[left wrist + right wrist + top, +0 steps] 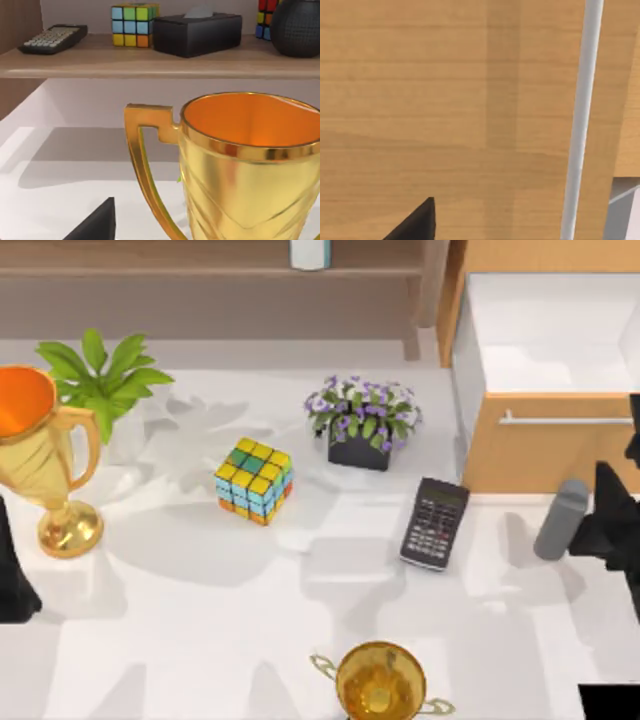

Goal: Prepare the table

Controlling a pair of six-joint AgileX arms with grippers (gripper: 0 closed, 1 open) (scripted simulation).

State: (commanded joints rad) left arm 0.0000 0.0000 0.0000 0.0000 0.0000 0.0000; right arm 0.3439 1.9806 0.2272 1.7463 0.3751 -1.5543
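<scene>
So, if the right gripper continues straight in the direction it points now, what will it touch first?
Most likely the wooden drawer front of the cabinet, near its silver bar handle, which the right gripper faces closely. Exact depth is unclear.

White table (200,640). Gold trophy (45,465), orange inside. Just right of it, cube (254,480) of yellow, green, blue and orange squares. Farther right: purple flowers in black pot (362,423); black calculator (435,523); light-brown cabinet (540,455), silver handle (565,421).
</scene>
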